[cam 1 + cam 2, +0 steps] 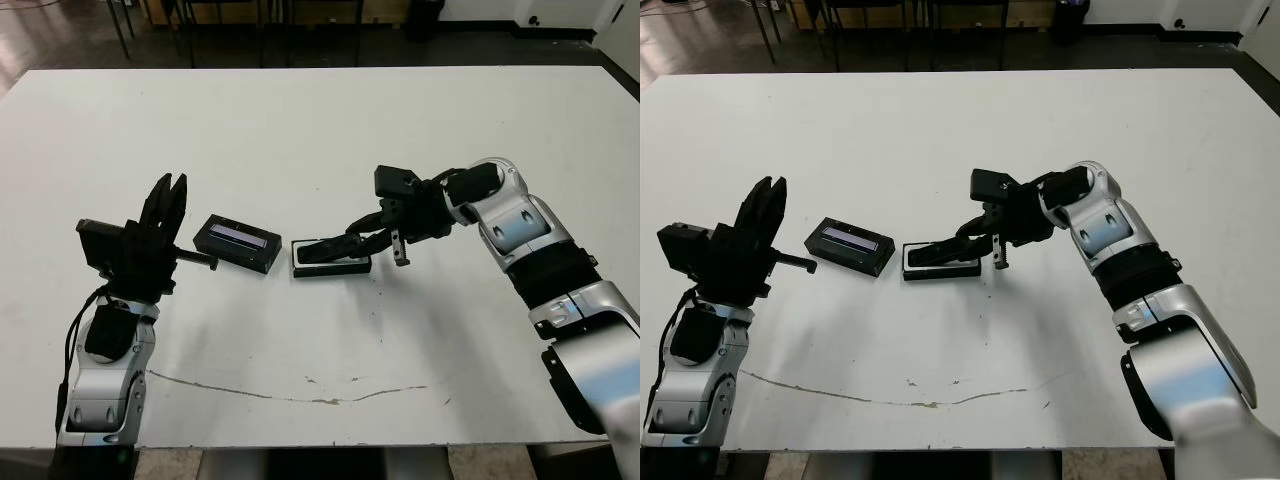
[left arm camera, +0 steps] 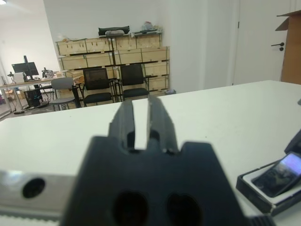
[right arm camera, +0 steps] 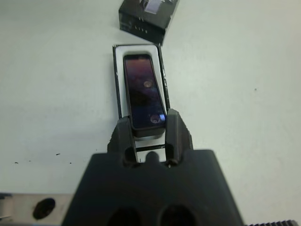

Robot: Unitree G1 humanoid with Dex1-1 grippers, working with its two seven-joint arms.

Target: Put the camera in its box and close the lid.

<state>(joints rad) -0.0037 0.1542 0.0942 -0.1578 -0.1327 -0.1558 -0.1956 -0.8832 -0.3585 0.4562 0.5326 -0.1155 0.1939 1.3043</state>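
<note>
Our two arms wear glossy silver-grey shells, rounded at the joints, with matte black ribbed sections between them. Our left arm [image 1: 105, 385] carries a black cable looped along its outer side and a black inset panel on the forearm. Our right arm [image 1: 540, 255] shows a black band between silver segments. Each ends in a black blocky gripper body with two round holes and two slim, grooved black fingers [image 2: 126, 123].

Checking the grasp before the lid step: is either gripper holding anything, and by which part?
The right gripper holds the camera by its near end, over the box. The left gripper holds nothing.
</note>
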